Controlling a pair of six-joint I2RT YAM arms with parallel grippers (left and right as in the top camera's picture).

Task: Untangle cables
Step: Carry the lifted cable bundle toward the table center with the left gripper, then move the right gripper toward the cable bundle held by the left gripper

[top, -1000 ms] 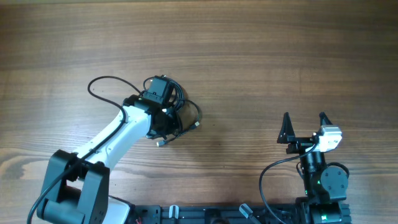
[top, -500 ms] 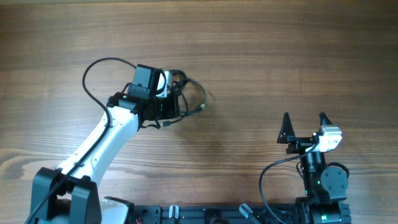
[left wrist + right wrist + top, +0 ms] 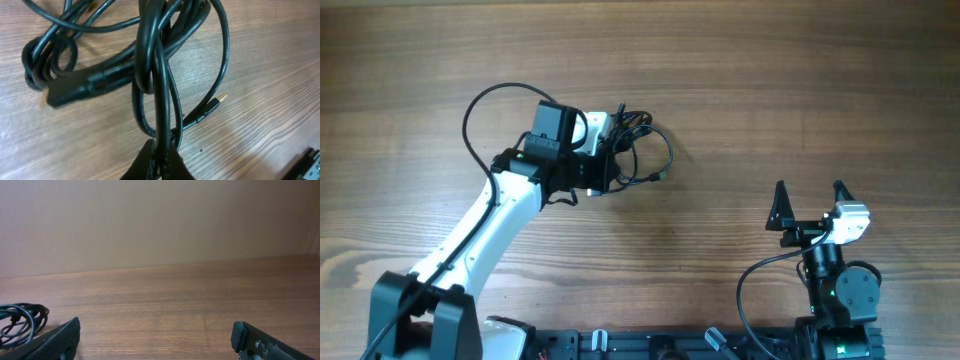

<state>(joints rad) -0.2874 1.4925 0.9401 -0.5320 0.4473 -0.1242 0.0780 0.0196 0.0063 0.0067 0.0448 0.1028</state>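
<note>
**First speaker:** Just ahead of the left gripper (image 3: 159, 165), what does the wrist view show?

**Second speaker:** A knotted bundle of thin black flexible cables (image 3: 155, 75) held above a brown wooden table (image 3: 770, 80). The left gripper is pinched closed on a few strands, which run straight out from its tips into the knot.

**First speaker:** And the right gripper (image 3: 809, 190)?

**Second speaker:** Its jaws stand wide apart with nothing between them. The bundle lies well off to its left.

**First speaker:** How would the cords handle?

**Second speaker:** Probably light, limp and slightly slick, so tugged loops would drag their neighbours along. The free gold-tipped plug (image 3: 219, 100), just right of the strands beyond the left gripper's tips, looks the cleaner place to take hold.
</note>
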